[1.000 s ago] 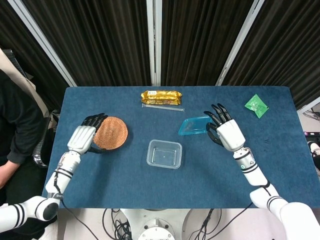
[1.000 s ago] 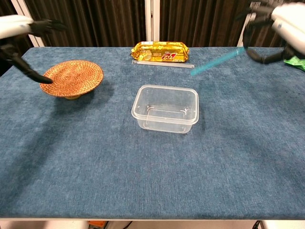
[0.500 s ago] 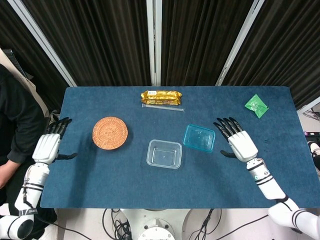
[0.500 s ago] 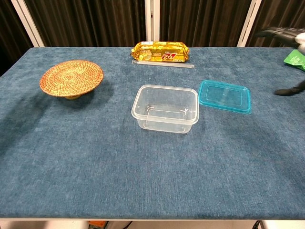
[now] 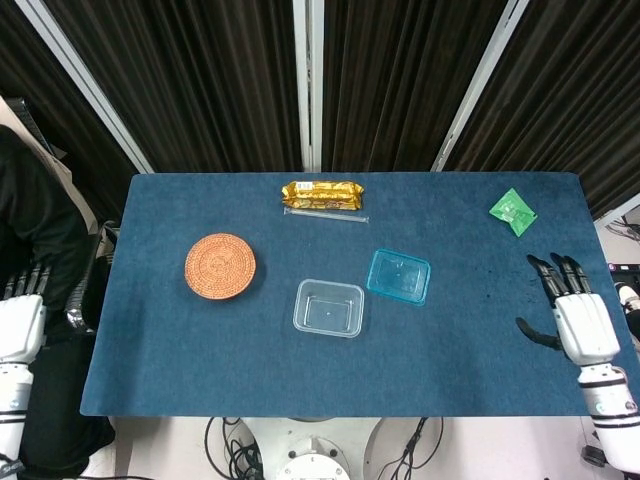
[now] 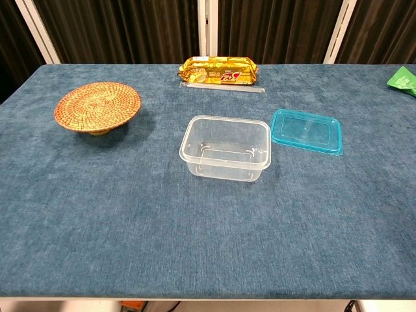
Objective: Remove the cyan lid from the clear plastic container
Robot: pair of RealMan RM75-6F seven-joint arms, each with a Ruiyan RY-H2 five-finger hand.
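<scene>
- Across the blue-cloth table [image 5: 200,360], the largest thing in view, the job looks done; 2 robot hands sit at the outer edges, well apart from everything on it.
- At centre, the clear plastic container [image 6: 225,147] stands upright and uncovered, nothing visible inside it.
- Just beside its right rim, the cyan lid [image 6: 307,130] lies flat on the cloth; the chest view suggests its near corner touches or nearly touches the container, though contact cannot be confirmed.
- Well to the left, a woven coaster [image 5: 220,265] rests alone.
- Along the far edge, a gold snack packet [image 5: 322,193] lies beside a thin clear straw [image 5: 325,213]; a green sachet [image 5: 513,211] sits near the far right corner.
- Over the table's right side, the right hand [image 5: 582,326] is empty, fingers spread.
- Off the left edge, the left hand [image 5: 20,322] is only partly in frame; fingers appear extended and empty.
- Risk, as a judgement: with the lid so close, any return sweep of the right arm could nudge it back against the container or shove both askew.
</scene>
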